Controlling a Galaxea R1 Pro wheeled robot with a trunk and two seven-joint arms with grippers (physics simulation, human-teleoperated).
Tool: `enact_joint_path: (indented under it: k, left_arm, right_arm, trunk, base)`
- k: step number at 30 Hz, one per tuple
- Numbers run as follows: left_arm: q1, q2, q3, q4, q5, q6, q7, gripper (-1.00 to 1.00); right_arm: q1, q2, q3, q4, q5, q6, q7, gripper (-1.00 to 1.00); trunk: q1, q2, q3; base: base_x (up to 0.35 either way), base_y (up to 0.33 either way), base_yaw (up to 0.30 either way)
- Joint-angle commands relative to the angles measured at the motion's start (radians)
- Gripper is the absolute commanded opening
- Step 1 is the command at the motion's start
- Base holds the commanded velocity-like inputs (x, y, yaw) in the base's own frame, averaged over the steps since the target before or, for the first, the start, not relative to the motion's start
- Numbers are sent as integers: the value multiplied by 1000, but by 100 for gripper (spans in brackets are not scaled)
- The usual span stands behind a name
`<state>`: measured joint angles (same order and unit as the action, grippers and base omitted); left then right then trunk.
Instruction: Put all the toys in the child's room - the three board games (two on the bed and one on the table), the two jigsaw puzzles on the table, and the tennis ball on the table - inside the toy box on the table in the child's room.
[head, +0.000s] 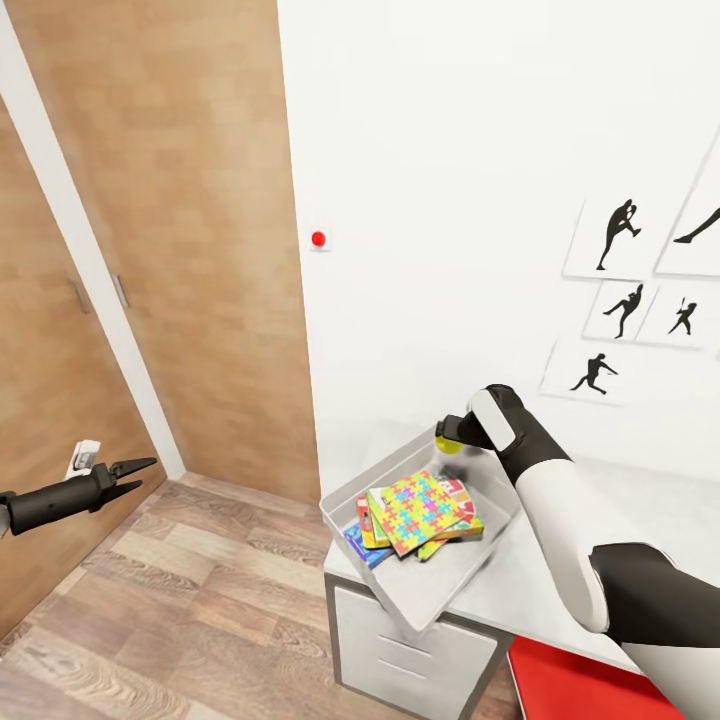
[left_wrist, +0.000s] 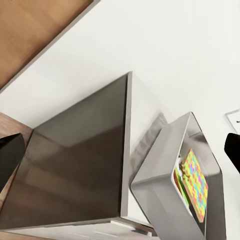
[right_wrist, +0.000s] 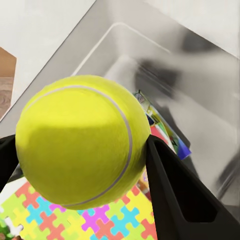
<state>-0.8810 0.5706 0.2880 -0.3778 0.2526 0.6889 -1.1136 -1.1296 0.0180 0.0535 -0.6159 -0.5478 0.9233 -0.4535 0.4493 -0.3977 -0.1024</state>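
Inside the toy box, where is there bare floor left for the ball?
Bare floor lies along the toy box's far wall, under the right gripper holding the tennis ball. The near half is crowded: jigsaw puzzle atop board games.

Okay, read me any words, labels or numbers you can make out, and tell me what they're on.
None can be read.
Flat printed game boxes in the light grey open bin: print too small and covered.
Yellow-green tennis ball in the right gripper: no lettering visible.

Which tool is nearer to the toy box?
Right. The right tool holds the tennis ball above the toy box's far rim, while the left tool hangs off to the side over the floor, by the wooden door.
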Motion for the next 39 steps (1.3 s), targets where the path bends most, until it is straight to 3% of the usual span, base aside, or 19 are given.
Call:
enact_joint_path:
  k: [1, 14, 15, 39]
  left_arm:
    - [-1, 0, 1, 0, 2, 8, -2, 100]
    - [-1, 0, 1, 0, 2, 8, -2, 100]
    - [-1, 0, 1, 0, 2, 8, -2, 100]
    - [-1, 0, 2, 0, 2, 8, -4, 100]
  right_arm:
    - [-1, 0, 4, -1, -12, 0, -13, -100]
    - [-1, 3, 4, -1, -9, 2, -13, -100]
    - [-1, 3, 4, -1, -9, 2, -13, 100]
    - [-1, 0, 3, -1, -9, 2, -13, 100]
  trunk:
    - [1, -2, -2]
    - [1, -2, -2]
    - [1, -2, -2]
    - [1, -2, -2]
  base:
    - [17, 0, 0]
    - [2, 0, 0]
    - [0, 0, 0]
    - [-1, 0, 0]
